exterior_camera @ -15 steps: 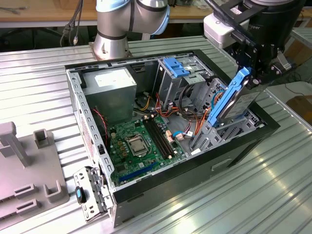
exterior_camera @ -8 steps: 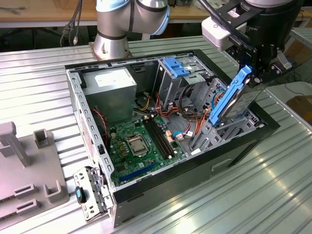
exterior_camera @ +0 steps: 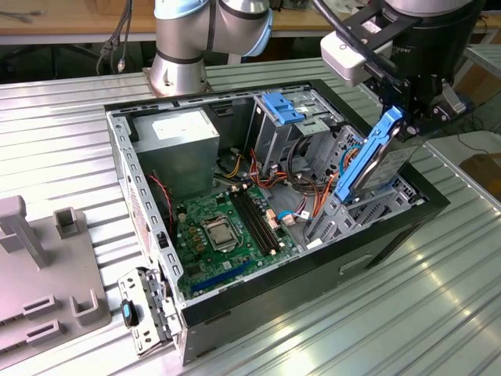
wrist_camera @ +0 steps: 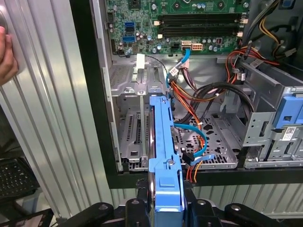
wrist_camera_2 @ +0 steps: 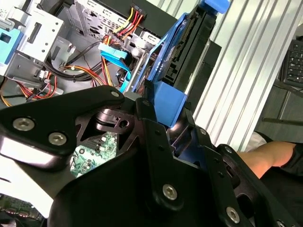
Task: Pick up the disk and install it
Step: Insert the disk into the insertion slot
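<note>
Held the disk [exterior_camera: 376,160] in the gripper [exterior_camera: 403,117], with black fingers [wrist_camera_2: 147,118] pinched narrow on the blue tab at its upper end, as seen in both wrist views. Held it on edge and tilted, upper end toward one o'clock and lower end toward seven o'clock in the exterior view. Hung it over the three o'clock end of the open computer case [exterior_camera: 235,294], lower end dipped among the grey metal bays [exterior_camera: 322,145] there; could not tell whether it touched them.

Showed, in the first wrist view, a bay floor [wrist_camera: 222,142] of perforated metal just beside the disk's blue frame, with orange and red wires [wrist_camera: 189,92] and a light blue cable [wrist_camera: 201,139] looped across it. Had a blue latch [exterior_camera: 283,108] atop a grey cage at ten o'clock from the disk, well apart from it.

Had, farther in toward nine o'clock, the green circuit board [exterior_camera: 227,227], and past that, at eleven o'clock, the grey power box [exterior_camera: 184,137]. Sat the case on a ribbed metal table [exterior_camera: 352,329], with a grey plastic stand [exterior_camera: 39,266] at the exterior view's left.

Caught a person's hand [wrist_camera: 5,49] by the table's edge in the first wrist view, a black keyboard [wrist_camera: 14,175] beyond that edge, and a forearm [wrist_camera_2: 265,158] in the second wrist view.
</note>
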Controlling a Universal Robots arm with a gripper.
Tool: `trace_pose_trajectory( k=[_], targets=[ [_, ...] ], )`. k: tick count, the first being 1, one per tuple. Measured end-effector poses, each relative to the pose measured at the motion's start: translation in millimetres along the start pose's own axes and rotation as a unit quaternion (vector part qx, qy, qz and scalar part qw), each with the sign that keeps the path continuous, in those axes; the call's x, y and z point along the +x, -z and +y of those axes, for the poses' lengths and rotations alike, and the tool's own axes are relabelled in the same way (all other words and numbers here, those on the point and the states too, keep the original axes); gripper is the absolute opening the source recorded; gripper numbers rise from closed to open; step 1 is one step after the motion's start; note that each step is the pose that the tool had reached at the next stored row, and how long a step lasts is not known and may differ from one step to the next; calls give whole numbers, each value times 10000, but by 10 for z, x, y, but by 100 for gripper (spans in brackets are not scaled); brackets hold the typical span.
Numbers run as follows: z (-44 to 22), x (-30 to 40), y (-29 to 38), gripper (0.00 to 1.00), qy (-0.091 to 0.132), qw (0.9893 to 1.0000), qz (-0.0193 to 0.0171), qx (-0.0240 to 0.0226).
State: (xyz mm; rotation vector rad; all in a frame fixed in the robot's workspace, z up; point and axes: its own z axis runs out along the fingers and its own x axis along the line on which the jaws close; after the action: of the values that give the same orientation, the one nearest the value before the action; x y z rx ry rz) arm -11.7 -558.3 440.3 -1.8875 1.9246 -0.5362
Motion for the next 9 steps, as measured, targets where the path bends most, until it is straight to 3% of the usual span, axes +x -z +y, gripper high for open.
trace_pose_trajectory(
  k=[9],
  targets=[
    [20, 6, 12, 37, 27, 10000, -16, 35]
  ],
)
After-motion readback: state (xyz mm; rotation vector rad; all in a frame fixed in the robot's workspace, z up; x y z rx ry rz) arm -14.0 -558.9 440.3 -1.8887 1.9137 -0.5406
